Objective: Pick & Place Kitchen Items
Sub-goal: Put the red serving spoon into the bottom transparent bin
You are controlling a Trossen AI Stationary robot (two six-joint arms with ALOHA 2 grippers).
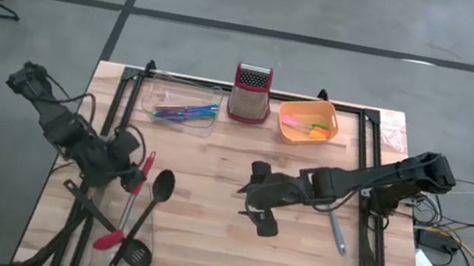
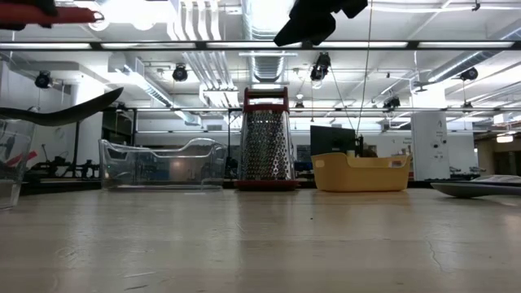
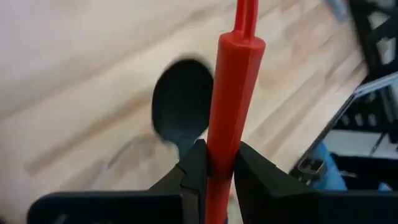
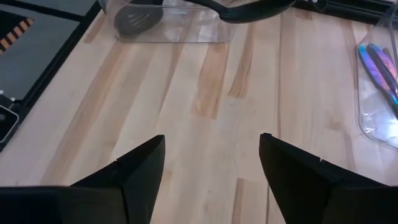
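Observation:
My left gripper (image 1: pixel 128 173) is at the table's left and is shut on a red spoon (image 1: pixel 129 200), held high above the wood; it also shows in the low view (image 2: pixel 49 12). Under it a clear container (image 1: pixel 139 233) holds a black slotted spoon (image 1: pixel 135 254). A black spoon (image 1: pixel 160 184) rests across the container's rim, its bowl raised (image 2: pixel 65 110). My right gripper (image 1: pixel 255 198) is open and empty over the table's middle. A grey spatula (image 1: pixel 337 231) lies flat on the wood at the right. My left gripper pinches the red spoon's thick handle (image 3: pixel 219 146) between its two fingers, which lie across the handle. The thin part of the spoon (image 3: pixel 244 12) runs on past the fingers. The spoon is lifted clear of the table and lies roughly level.
At the far edge stand a clear tray (image 1: pixel 185 104) with multicoloured cutlery, a steel box grater (image 1: pixel 251 92) with a red top, and an orange tub (image 1: pixel 307 123). Bare wood lies between the two grippers and toward the near edge.

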